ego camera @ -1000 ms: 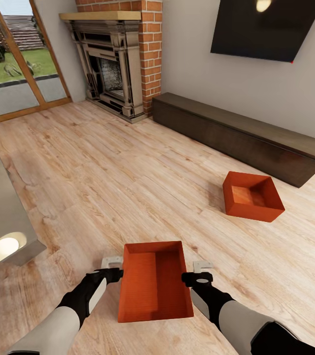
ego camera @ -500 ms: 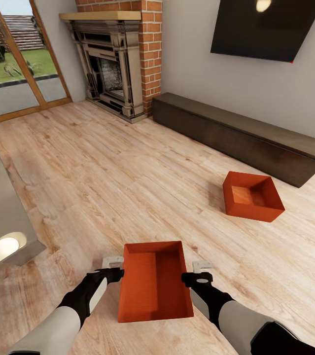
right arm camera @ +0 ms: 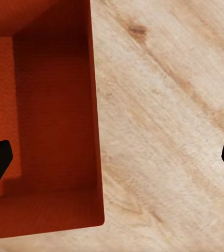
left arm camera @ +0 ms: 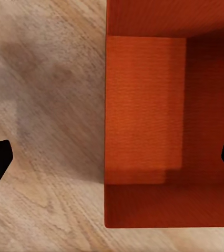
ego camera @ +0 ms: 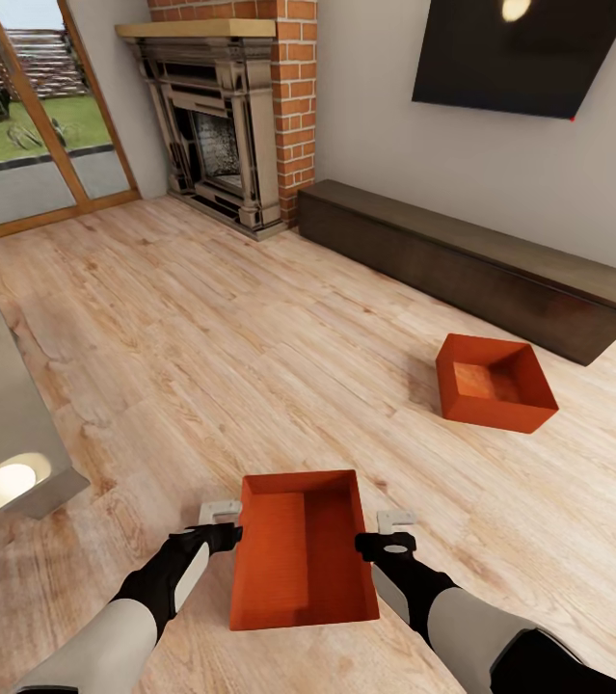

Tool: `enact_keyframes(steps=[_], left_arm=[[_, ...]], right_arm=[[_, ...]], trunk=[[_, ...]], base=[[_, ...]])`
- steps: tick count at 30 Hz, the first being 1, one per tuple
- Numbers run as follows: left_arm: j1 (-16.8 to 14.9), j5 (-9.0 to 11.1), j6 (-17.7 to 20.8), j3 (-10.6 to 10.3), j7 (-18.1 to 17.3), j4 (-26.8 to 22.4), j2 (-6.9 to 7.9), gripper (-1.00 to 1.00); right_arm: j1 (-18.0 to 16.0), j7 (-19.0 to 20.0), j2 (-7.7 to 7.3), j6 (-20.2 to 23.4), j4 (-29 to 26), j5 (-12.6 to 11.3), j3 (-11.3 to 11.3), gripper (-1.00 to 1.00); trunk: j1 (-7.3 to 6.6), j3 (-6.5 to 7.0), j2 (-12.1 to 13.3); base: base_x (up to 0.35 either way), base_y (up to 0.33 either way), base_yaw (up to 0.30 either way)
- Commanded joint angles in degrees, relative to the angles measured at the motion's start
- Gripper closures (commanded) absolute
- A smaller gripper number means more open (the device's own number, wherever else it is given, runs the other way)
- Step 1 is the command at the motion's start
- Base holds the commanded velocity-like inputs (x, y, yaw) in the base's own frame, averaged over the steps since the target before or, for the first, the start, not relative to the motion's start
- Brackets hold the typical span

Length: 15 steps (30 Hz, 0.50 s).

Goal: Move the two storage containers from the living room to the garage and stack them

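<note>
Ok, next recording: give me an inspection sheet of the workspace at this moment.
Surface: light wood plank floor.
Job's things: near orange-red topless box between both arms; second orange-red topless box on the floor by the long low dark cabinet.
Clutter: nothing seen.
Grippers: left pincer straddles the near box's wall, open; right pincer likewise, open.
Cables: nothing seen.
Surroundings: brick fireplace, black wall TV, glass patio door.

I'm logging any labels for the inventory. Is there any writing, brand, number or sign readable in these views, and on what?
None can be read. The near storage container and the far one have plain orange-red walls; the TV, cabinet and fireplace carry no lettering either.
</note>
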Motion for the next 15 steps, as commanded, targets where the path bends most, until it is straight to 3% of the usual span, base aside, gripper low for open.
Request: enact_keyframes(steps=[1, 15], left_arm=[[0.00, 0.39, 0.31, 0.01, 0.32, -0.12, -0.02, -1.00], [0.00, 0.19, 0.35, -0.02, 0.30, -0.03, -0.02, -1.00]], right_arm=[[-0.03, -0.35, -0.02, 0.23, -0.08, -0.35, 0.49, -1.00], [-0.03, -0.34, 0.42, 0.46, -0.08, -0.20, 0.54, -1.00]], trunk=[[0.22, -0.22, -0.43], [3.30, -2.74, -6.05]], base=[[0.000, 0.000, 0.000], [0.000, 0.000, 0.000]])
